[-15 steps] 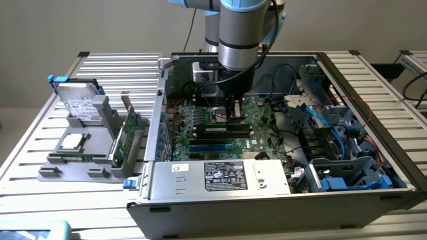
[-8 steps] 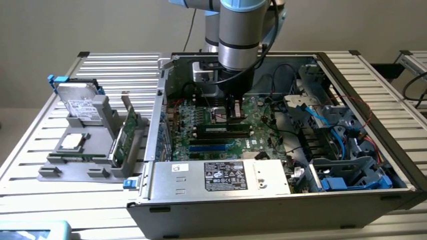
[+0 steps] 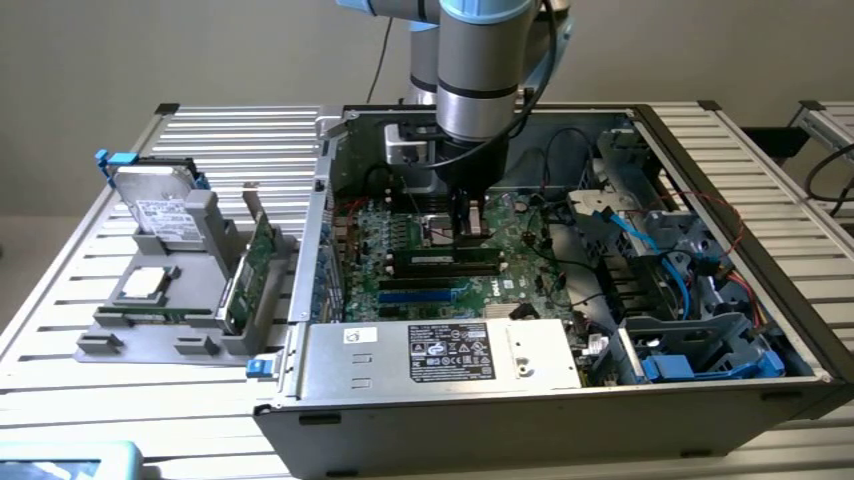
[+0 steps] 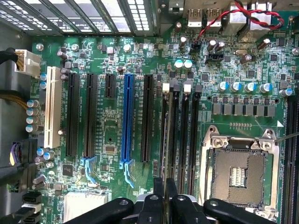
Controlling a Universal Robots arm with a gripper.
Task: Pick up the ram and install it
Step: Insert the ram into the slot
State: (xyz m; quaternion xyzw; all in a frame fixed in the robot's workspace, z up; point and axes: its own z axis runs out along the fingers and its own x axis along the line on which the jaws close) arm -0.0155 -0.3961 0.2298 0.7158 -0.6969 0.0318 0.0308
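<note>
Far off the jaws toward the exterior view's left: grey fixture (image 3: pixel 147 345) on the table (image 3: pixel 54 290), with a hard drive (image 3: pixel 160 215) and a tall green card (image 3: pixel 251 272) standing in it. Not the target.

Inside the case (image 3: pixel 534 430), the gripper (image 3: pixel 467 236) points straight down at the motherboard (image 3: pixel 387 265). The ram (image 3: pixel 447 262) is directly under the jaws, on edge in the bank of memory slots (image 4: pixel 186 135). Its long axis runs along the slots, across the exterior view, and the tips sit near mid-length.

Jaws are nearly pressed together, gap about board-thin, closing across the stick's thickness. Reads as a pinch on its top edge, but that contact is my judgement. Can't tell if it is fully home in the slot or only resting in it.

Key relation: stick, slot and jaw gap all line up, with no sideways offset visible.

CPU socket (image 4: pixel 238 172) is just beside the slots, on the side away from the blue slot (image 4: pixel 127 121). Blue cables (image 3: pixel 627 235) lie off the jaws toward the exterior view's right.
</note>
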